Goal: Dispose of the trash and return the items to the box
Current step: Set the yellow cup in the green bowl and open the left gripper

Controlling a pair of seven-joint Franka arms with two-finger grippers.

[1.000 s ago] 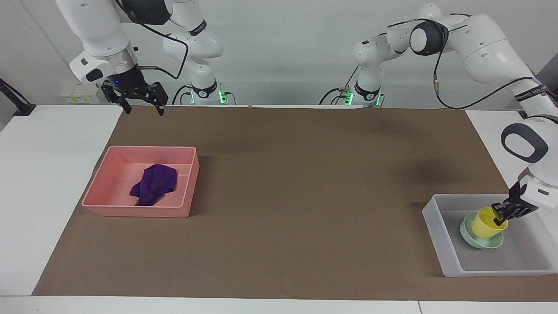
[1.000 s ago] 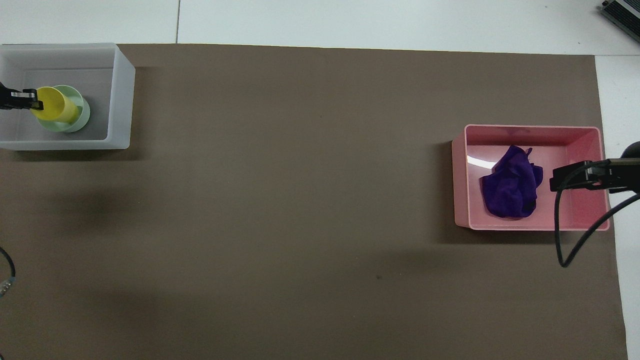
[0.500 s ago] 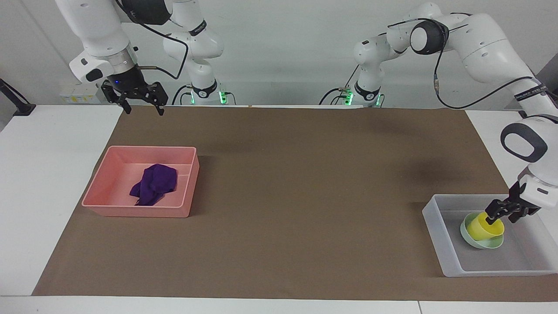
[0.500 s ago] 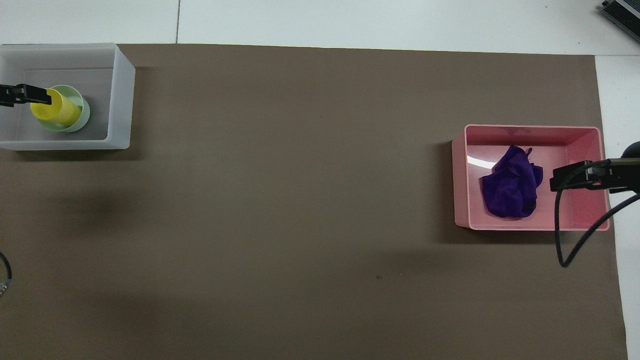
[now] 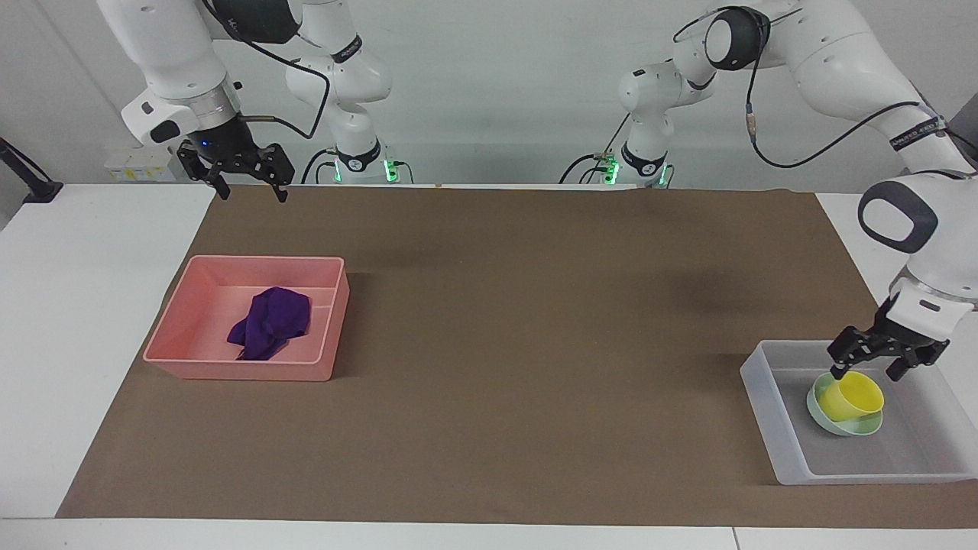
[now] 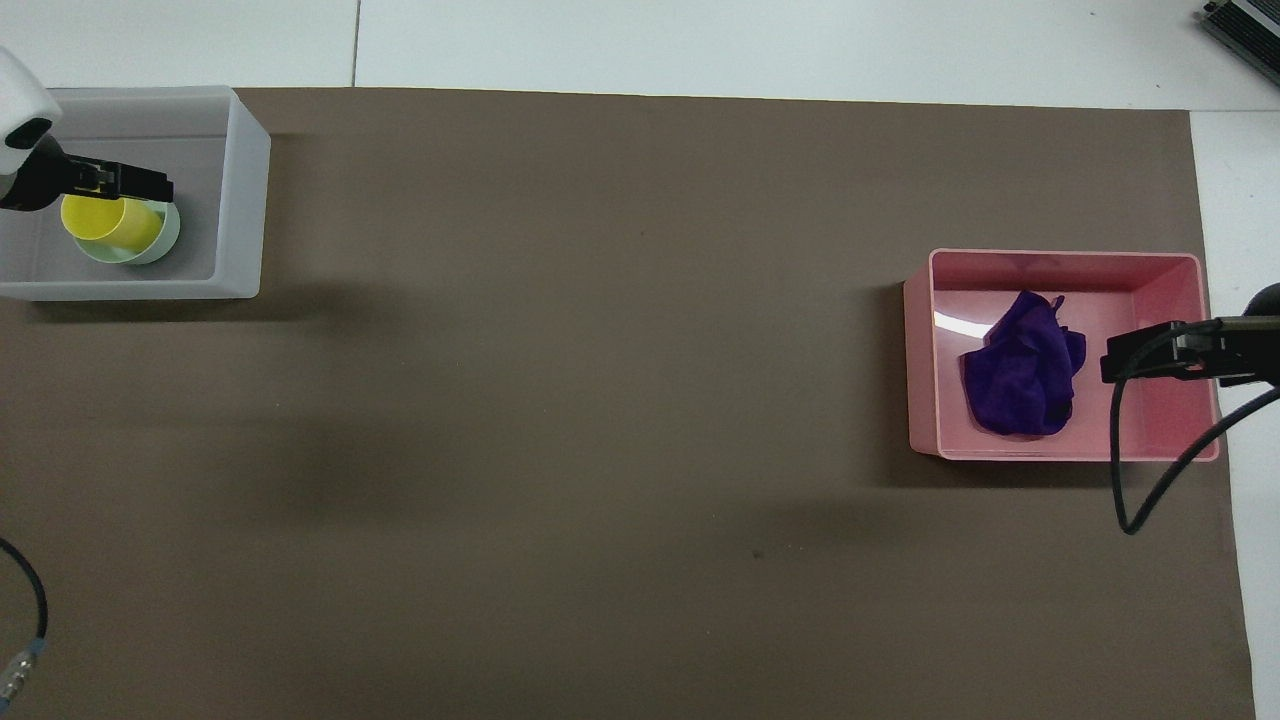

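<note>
While I scan the facing view from its nine o'clock edge across to three o'clock, I first meet the right gripper (image 5: 248, 187), raised over the brown mat (image 5: 535, 321) at about twelve o'clock of the pink bin (image 5: 317, 321), its fingers spread apart and holding nothing; that arm waits. Below it, I see the purple cloth (image 5: 271, 321) lying crumpled on the pink bin's floor, toward the right arm's end of the table, well apart from that gripper. At the left arm's end sits the frosted tray (image 5: 772, 424). Inside it I see the green bowl (image 5: 817, 409) with the yellow cup (image 5: 854, 397) resting tilted in it. I find the left gripper (image 5: 875, 374) just above the cup, at roughly its twelve o'clock, fingers parted and clear of the rim and gripping nothing. From overhead, I see the left gripper (image 6: 140, 186) at the cup's (image 6: 105, 222) twelve o'clock edge, with the bowl (image 6: 168, 235) peeking out at three o'clock beneath the cup.
</note>
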